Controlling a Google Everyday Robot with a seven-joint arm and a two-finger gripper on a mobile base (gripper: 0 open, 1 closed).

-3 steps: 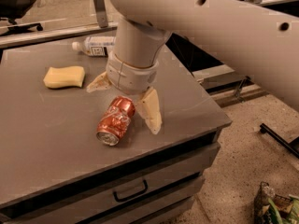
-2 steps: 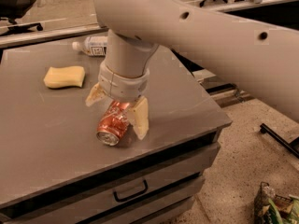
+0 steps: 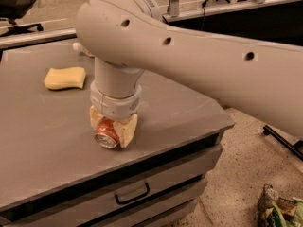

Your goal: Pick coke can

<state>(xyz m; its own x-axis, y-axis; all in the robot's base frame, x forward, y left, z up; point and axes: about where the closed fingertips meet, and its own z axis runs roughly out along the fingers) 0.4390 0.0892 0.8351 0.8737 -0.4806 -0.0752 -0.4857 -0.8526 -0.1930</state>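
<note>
The coke can [image 3: 107,132] lies on its side on the grey table [image 3: 47,155], near the front edge, with its silver end facing the camera. My gripper [image 3: 111,129] reaches straight down over it. Its cream-coloured fingers [image 3: 129,130] press against both sides of the can. The can still rests on the table top. My large white arm covers the middle and right of the view and hides the can's rear part.
A yellow sponge [image 3: 65,78] lies on the table at back left. A small white bit of a bottle [image 3: 76,46] shows behind my arm. Drawers with a handle [image 3: 132,194] sit below the table top. A basket with green things in it stands on the floor at right.
My gripper has come down over the can and its fingers have closed from wide apart to tight against the can's sides. The can has moved slightly.
</note>
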